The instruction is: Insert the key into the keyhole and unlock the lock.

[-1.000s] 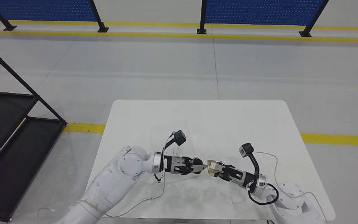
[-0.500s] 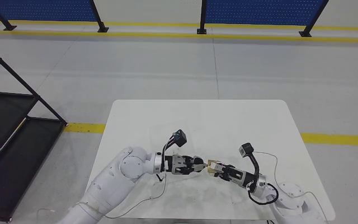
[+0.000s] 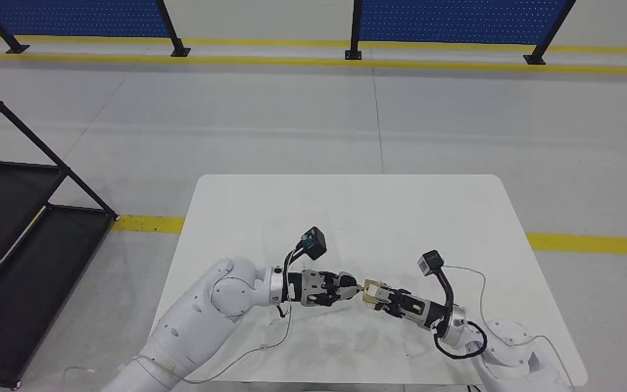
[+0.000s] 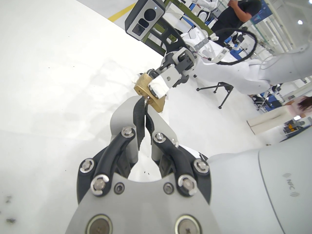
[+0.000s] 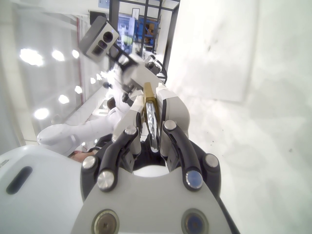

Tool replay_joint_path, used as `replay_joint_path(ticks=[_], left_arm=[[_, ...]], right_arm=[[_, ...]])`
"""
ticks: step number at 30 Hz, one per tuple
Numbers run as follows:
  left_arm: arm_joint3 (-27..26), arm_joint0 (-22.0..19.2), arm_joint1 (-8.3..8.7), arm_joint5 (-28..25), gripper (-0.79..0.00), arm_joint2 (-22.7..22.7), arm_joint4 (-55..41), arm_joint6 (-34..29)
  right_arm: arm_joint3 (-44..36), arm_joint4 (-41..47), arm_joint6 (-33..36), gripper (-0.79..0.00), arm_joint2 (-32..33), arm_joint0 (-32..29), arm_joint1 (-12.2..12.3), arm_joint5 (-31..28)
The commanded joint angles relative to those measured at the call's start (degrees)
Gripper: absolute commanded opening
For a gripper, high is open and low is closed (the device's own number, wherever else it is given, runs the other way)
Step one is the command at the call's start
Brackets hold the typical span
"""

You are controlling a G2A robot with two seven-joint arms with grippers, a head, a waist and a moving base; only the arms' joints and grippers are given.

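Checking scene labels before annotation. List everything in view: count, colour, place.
padlock: 1, brass with a chrome shackle, held over the table in the right gripper
key: 1, silver, pinched in the left gripper, tip at the padlock's bottom edge; cannot tell how far in
table: 1, white, under both arms
rack: 1, black, on the floor to the robot's left of the table
barrier panels: 2, blue, at the far side of the floor
floor lines: 2, yellow, one by the barrier panels, one crossing beneath the table
left gripper: 1, black pads, shut on the key
right gripper: 1, white-taped fingers, shut on the padlock
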Motion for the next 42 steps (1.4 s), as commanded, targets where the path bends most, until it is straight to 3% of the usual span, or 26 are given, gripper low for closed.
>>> replay_joint_path(ticks=[1, 22, 42], left_arm=[[-0.1, 0.0, 0.06, 0.0, -0.785, 0.1, 0.2, 0.2], [-0.1, -1.4, 0.34, -2.1, -0.785, 1.5, 4.9, 3.5], [-0.8, -0.3, 0.74, -4.5, -0.785, 0.9, 16.8, 12.2]], right_arm=[[0.0, -0.1, 0.0, -0.785, -0.1, 0.0, 0.0, 0.1], [0.0, -0.5, 0.0, -0.785, -0.4, 0.3, 0.5, 0.1], [0.0, 0.6, 0.1, -0.785, -0.9, 0.6, 0.9, 0.8]])
